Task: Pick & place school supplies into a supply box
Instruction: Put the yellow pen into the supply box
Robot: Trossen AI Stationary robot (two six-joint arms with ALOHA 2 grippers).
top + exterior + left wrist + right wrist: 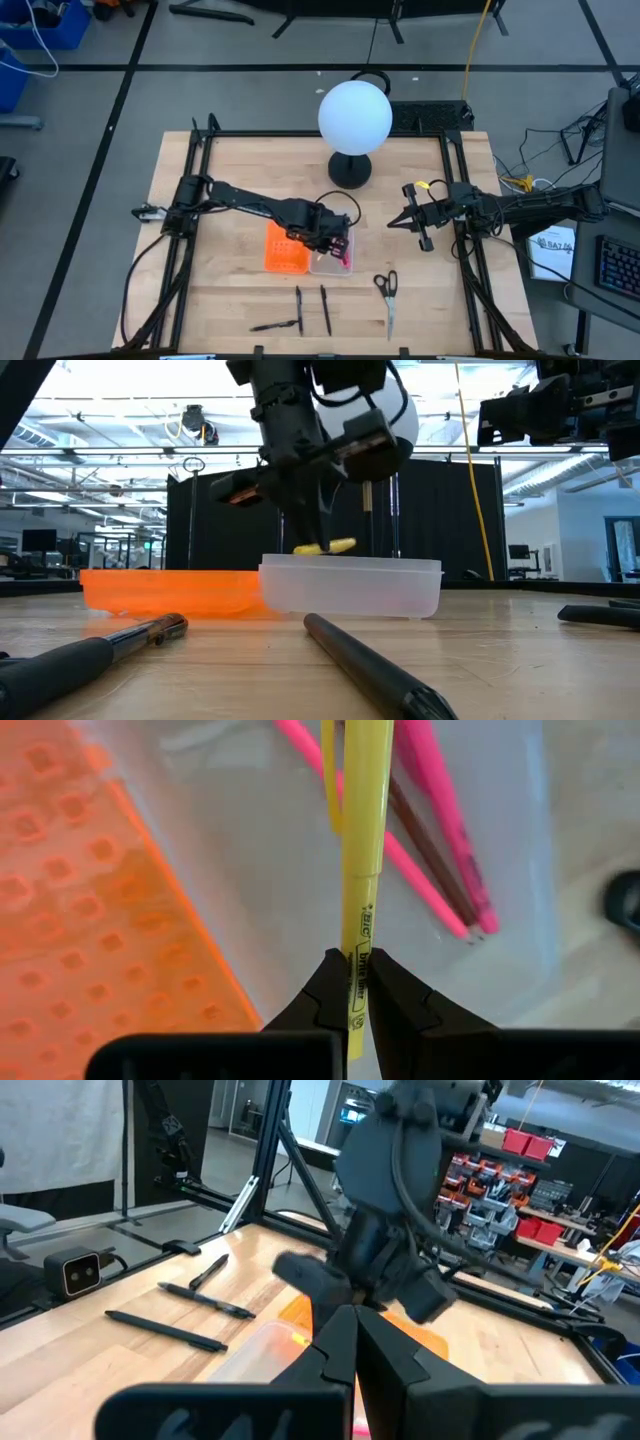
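Left wrist view shows it best: a yellow pen point(365, 830) is clamped between the two dark fingers point(325, 995) of the left pincer point(357, 988), its length running out over the clear supply box point(250, 850). Inside that box lie pink pens point(440, 810) with a darker brown one among them, all slanting the same way. Right against the box's long side sits an orange perforated rectangle point(80, 900), the two touching edge to edge.

From the low view the yellow pen point(325, 547) hangs just above the rim of the supply box point(350, 588), not yet resting inside, with the left pincer point(320, 510) directly over it and the orange rectangle point(170, 590) beside the box.

Looking straight down, the box point(331, 262) stands near the middle of the wooden table point(220, 300), the left pincer point(330, 235) above it. Toward the near edge lie three black pens point(299, 308) close together, and further right the black-handled scissors point(387, 292), well apart from the box. A white globe lamp point(354, 117) stands at the far side.

The right pincer point(400, 221) hovers clenched and empty to the right of the box, pointing toward it; its own view point(345, 1350) shows the fingers pressed together.
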